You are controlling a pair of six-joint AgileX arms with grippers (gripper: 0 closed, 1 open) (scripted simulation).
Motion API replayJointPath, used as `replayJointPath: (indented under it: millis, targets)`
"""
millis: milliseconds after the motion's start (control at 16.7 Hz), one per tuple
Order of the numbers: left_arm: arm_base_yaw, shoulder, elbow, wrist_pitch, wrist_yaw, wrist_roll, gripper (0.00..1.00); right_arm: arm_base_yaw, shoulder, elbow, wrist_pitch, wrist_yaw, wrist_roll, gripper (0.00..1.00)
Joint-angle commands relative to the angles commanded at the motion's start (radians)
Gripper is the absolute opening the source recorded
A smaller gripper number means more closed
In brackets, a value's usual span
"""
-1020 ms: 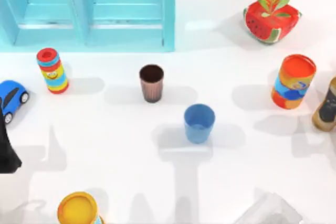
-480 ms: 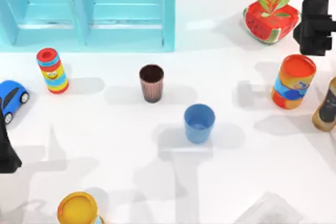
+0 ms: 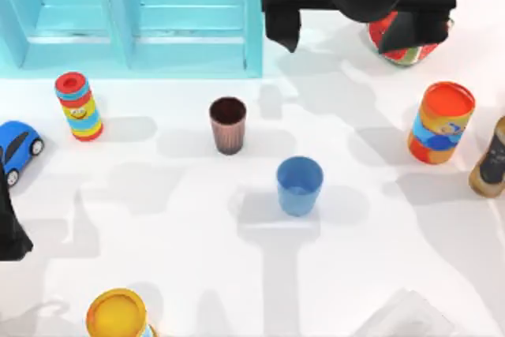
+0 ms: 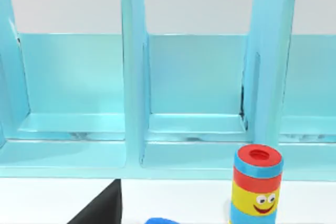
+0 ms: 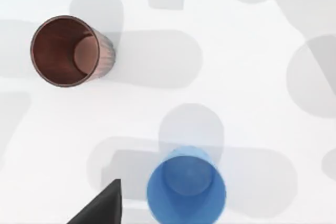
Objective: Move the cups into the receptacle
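the left arm [image 3: 12, 222] is sitting parked at nine o'clock on the table edge, its claw state impossible to tell, while the brown cup [image 3: 228, 125] is standing upright near centre, the blue cup [image 3: 300, 185] at its five o'clock, and the right gripper [image 3: 359, 13] is hanging at one o'clock, fingers spread wide.

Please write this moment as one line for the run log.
right claw: open, high at table's rear | left arm: parked at left edge | brown cup, blue cup: upright, untouched
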Motion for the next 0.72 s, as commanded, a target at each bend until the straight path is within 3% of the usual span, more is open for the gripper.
replayJointPath:
  millis: [420, 720]
  targets:
    - [0.000, 0.000, 0.000, 0.000, 0.000, 0.000, 1.00, 0.116, 0.515, 0.683, -0.281, 0.076, 0.148, 1.00]
    - [0.000, 0.000, 0.000, 0.000, 0.000, 0.000, 1.00, 0.149, 0.687, 0.942, -0.363, 0.113, 0.204, 1.00]
